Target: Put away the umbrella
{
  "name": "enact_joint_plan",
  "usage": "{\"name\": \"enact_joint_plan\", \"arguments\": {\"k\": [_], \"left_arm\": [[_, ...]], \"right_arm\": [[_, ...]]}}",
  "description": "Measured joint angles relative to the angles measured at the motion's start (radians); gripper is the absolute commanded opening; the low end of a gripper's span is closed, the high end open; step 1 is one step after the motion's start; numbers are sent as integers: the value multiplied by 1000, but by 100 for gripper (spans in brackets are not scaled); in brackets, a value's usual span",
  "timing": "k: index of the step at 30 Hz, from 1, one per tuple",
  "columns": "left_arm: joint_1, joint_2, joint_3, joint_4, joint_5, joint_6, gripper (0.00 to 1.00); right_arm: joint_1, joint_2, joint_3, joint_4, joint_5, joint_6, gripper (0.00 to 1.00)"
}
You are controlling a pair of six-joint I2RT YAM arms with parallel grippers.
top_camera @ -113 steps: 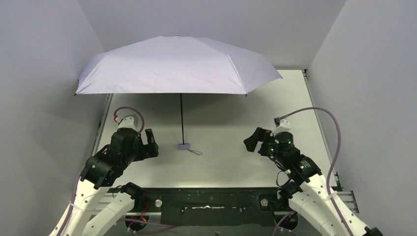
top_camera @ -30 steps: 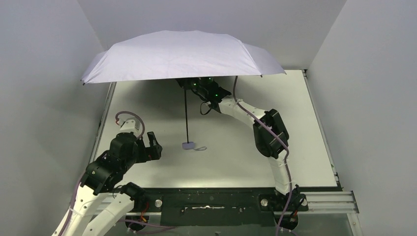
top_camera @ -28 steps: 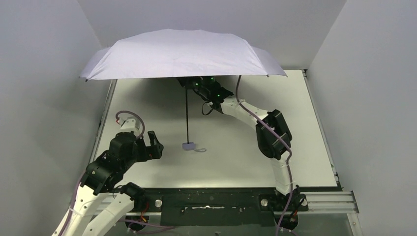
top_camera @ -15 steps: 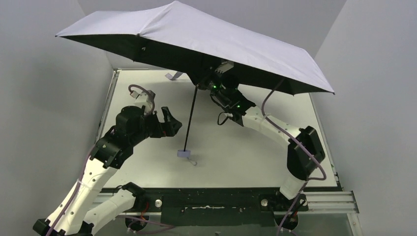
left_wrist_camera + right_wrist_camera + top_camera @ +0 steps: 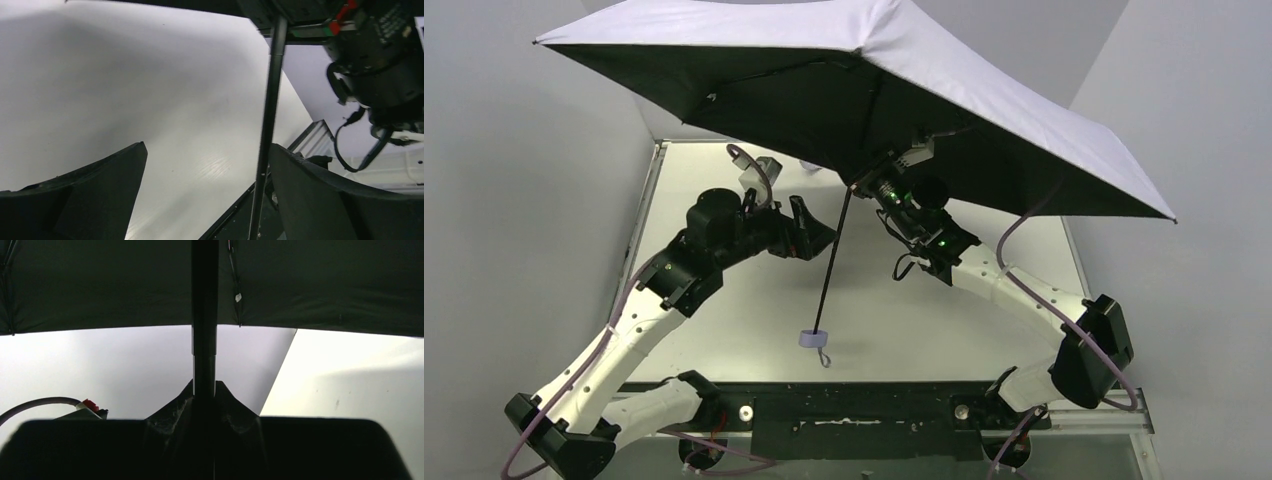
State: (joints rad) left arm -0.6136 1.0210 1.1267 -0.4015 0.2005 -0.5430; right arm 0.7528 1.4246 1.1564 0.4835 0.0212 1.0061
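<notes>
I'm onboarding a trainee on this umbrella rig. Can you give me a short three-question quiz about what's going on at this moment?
1. Which gripper is clamped on the shaft of the umbrella? A) left B) right C) neither
2. True or false: the umbrella is folded shut.
3. What runs between the open fingers of the left gripper?

Key
1. B: the right gripper holds it near its top.
2. False: it is open.
3. The shaft.
</notes>
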Motion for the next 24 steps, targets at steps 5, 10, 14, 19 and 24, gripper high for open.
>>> {"name": "enact_joint_plan", "arguments": {"k": [5, 10, 14, 19, 24], "left_arm": [[-34, 5, -2, 50, 27, -12, 79], [-43, 26, -3, 103, 55, -29, 66], [-55, 53, -3, 126, 79, -39, 53], [-61, 62, -3, 166, 109, -63, 34], [-61, 62, -3, 195, 133, -86, 9]], "right_arm": [[8, -3, -24, 24, -13, 47, 0], [24, -3, -24, 76, -50, 74, 0], [41, -2, -24, 129, -77, 83, 0], [43, 30, -24, 221, -121, 104, 0], [53, 45, -26, 261, -140, 115, 0]]}}
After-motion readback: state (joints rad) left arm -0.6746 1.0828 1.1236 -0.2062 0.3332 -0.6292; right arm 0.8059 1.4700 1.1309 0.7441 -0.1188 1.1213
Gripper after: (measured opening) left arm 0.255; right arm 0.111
